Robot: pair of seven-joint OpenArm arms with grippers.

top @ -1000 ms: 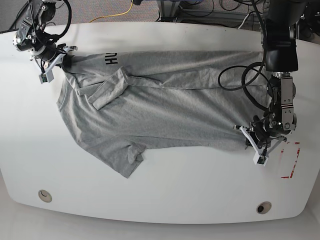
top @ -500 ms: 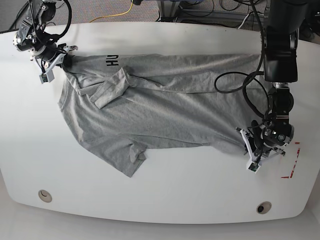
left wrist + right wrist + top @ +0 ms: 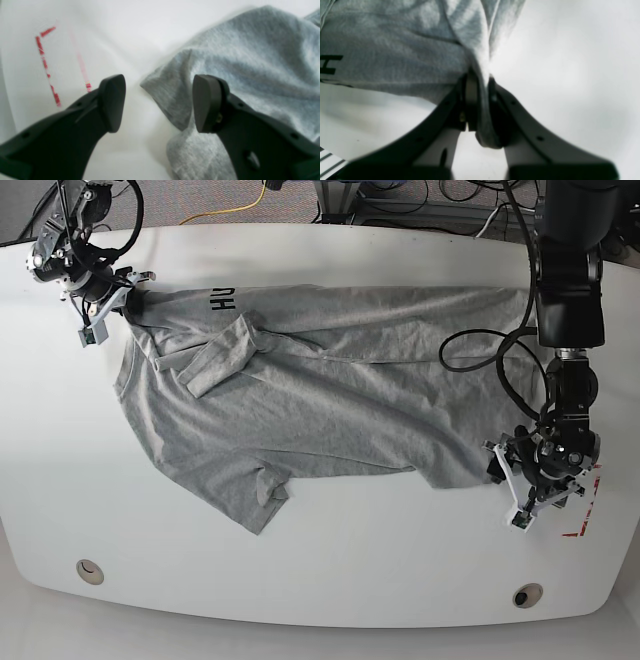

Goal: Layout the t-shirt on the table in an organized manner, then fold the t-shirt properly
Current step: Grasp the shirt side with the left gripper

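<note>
Base view: right gripper (image 3: 118, 297) pinches the t-shirt (image 3: 320, 390) at ten o'clock to anchor it on the table (image 3: 330, 580), while left gripper (image 3: 517, 485), jaws parted, meets its four-o'clock corner.

The grey t-shirt (image 3: 320, 390) lies spread but wrinkled across the white table (image 3: 330, 570).
</note>
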